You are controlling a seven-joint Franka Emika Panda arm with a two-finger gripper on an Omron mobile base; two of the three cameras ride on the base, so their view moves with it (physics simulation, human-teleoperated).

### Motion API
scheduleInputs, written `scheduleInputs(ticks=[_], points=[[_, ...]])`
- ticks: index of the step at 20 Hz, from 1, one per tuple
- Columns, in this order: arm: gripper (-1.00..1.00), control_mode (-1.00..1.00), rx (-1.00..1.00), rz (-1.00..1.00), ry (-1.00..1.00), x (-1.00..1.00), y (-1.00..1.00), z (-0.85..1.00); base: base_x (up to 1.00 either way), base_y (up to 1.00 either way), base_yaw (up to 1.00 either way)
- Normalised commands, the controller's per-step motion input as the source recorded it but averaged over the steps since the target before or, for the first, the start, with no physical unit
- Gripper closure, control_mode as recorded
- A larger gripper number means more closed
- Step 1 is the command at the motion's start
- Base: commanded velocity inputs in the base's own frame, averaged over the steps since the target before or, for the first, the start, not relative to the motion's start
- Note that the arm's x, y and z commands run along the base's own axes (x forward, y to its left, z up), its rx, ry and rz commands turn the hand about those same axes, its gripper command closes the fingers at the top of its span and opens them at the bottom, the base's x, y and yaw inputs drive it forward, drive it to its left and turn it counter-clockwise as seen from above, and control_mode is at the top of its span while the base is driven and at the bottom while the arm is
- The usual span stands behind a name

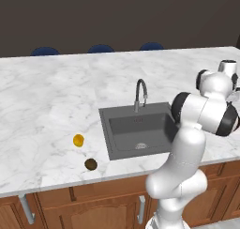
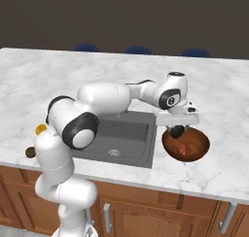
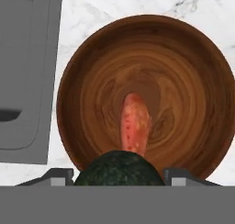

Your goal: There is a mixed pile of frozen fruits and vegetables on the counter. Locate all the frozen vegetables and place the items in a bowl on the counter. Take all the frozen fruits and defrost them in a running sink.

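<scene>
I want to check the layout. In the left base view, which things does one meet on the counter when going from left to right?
Yellow-orange ball → olive-brown ball → sink with its faucet → the robot arm.

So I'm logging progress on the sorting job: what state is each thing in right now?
Tool: shut on the green ball, held over the bowl.
Green ball: gripped, not yet released.
Red-orange piece: lying in the bowl's middle.
Bowl: upright on the counter, right of the sink.
Yellow ball: loose on the counter, left of the sink.
Brown ball: loose on the counter, near its front edge.
Sink: empty.
</scene>
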Motion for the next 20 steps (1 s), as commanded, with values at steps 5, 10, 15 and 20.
scheduleInputs(ticks=[5, 10, 15, 20], points=[[1.00, -1.00, 0.00, 0.07, 0.00, 0.08, -0.20, -0.33, 0.00, 0.00, 0.00], [1.00, -1.00, -0.01, 0.07, 0.00, 0.00, 0.01, -0.41, 0.00, 0.00, 0.00], [1.00, -1.00, -0.02, 0.08, -0.01, 0.03, -0.07, -0.20, 0.00, 0.00, 0.00], [1.00, -1.00, 0.00, 0.04, -0.02, 0.07, -0.19, -0.08, 0.00, 0.00, 0.00]])
